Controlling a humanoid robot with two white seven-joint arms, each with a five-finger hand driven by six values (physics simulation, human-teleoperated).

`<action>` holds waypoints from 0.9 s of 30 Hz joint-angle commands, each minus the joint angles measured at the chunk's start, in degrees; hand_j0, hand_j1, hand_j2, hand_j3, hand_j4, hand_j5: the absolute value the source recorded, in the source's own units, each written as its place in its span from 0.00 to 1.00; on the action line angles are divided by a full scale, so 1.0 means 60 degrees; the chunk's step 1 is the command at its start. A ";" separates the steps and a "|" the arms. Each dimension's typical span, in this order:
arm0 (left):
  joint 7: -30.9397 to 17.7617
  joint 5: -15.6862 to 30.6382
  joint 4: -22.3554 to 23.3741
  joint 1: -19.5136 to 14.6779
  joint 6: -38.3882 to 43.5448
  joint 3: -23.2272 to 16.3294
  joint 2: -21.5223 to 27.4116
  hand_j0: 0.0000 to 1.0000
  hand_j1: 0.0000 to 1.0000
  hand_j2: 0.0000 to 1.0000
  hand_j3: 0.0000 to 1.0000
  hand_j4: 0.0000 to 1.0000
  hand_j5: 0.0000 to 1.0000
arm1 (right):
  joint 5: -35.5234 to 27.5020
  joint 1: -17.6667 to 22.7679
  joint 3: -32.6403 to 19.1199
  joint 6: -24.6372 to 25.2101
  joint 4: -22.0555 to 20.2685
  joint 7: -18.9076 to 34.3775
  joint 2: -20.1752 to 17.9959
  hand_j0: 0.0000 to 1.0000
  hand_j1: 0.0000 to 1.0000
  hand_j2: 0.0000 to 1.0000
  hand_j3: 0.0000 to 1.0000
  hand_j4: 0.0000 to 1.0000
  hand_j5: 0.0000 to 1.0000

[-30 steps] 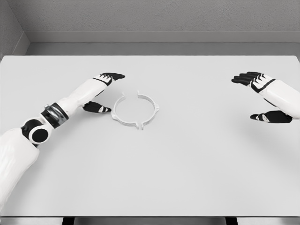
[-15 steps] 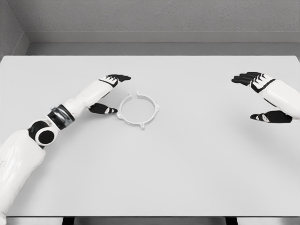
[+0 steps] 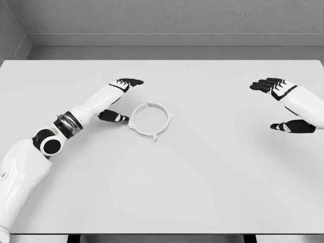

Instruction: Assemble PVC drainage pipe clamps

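Note:
A white ring-shaped pipe clamp point(image 3: 151, 119) with small tabs lies flat on the white table point(image 3: 202, 172), left of the middle. My left hand point(image 3: 122, 99) hovers just left of it, fingers spread, the thumb close to the ring's left rim and the other fingers stretched past its far side. It holds nothing. My right hand point(image 3: 276, 104) hangs open at the far right, well away from the clamp, thumb low and fingers extended to the left.
A grey wall point(image 3: 162, 20) runs behind the table's far edge. The table's front edge lies near the bottom of the view.
My left arm has slid to the right, and the clamp's left half has shifted right along with it by a small amount, closing the gap in the ring. The right hand has stayed still.

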 commanded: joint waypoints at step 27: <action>0.0021 0.0090 -0.0656 0.0410 0.0003 -0.0006 0.0487 1.00 1.00 1.00 1.00 1.00 1.00 | -0.0071 0.0000 0.0010 0.0021 -0.0017 -0.0005 -0.0001 1.00 1.00 1.00 1.00 1.00 1.00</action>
